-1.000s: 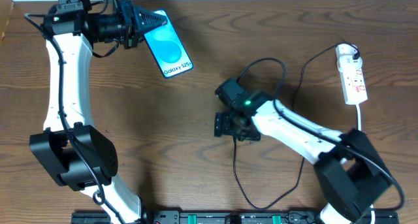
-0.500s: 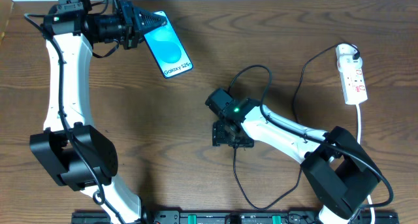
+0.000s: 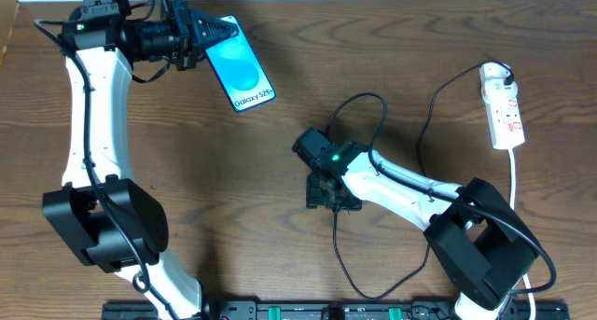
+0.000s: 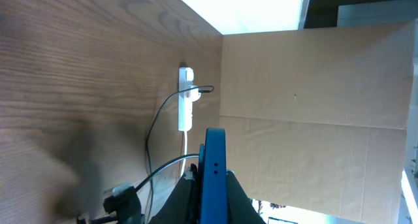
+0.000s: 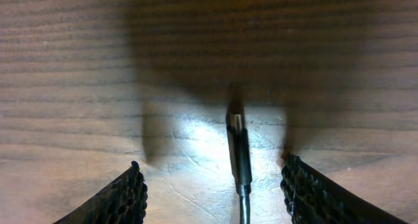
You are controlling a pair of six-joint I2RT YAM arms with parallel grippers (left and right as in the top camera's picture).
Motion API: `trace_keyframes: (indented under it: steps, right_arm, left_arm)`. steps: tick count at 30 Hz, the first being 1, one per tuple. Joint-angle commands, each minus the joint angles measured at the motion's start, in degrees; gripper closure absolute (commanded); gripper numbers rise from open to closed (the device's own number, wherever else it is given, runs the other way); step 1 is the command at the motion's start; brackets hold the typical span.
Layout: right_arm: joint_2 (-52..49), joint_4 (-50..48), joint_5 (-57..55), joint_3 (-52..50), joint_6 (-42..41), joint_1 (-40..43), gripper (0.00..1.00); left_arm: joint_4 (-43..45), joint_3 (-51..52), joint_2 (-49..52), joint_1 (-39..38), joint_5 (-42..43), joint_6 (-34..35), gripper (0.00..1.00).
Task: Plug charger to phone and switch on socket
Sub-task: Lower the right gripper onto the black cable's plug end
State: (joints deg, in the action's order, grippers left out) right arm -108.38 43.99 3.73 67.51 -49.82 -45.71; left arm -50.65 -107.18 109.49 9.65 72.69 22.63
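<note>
I have the right gripper (image 3: pixel 328 191) low over the table (image 3: pixel 280 152) at centre frame in the overhead view, with its jaws open. On its wrist camera the two ribbed fingers (image 5: pixel 127 198) sit in the lower left and lower right corners. The charger (image 5: pixel 238 145) lies flat on the wood between them, a little right of the midline. Its connector tip points toward the top of the frame and touches neither finger, and its cable leaves through the bottom edge.

Overhead, that cable loops right and up to the top end of the socket (image 3: pixel 504 107) at the right edge. At upper left, the left gripper (image 3: pixel 213 29) is clamped on one end of the phone (image 3: pixel 244 70). The phone's blue screen shows from above, well apart from the connector.
</note>
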Motion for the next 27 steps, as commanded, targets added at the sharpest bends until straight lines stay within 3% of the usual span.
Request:
trace_keyframes:
  steps: [1, 20, 27]
  right_arm:
    - [-0.5, -0.04, -2.67, 0.09, -0.96, -0.5, 0.35]
    - [-0.5, -3.52, -1.86, -5.11, -1.6, -0.52, 0.4]
    - [-0.5, -3.85, -1.88, -5.09, -1.57, -0.52, 0.53]
  left_arm:
    - [-0.33, 0.24, -0.79, 0.24, 1.22, -0.15, 0.93]
    - [-0.35, 0.24, -0.79, 0.24, 1.22, -0.13, 0.93]
    - [-0.35, 0.24, -0.79, 0.24, 1.22, -0.13, 0.93]
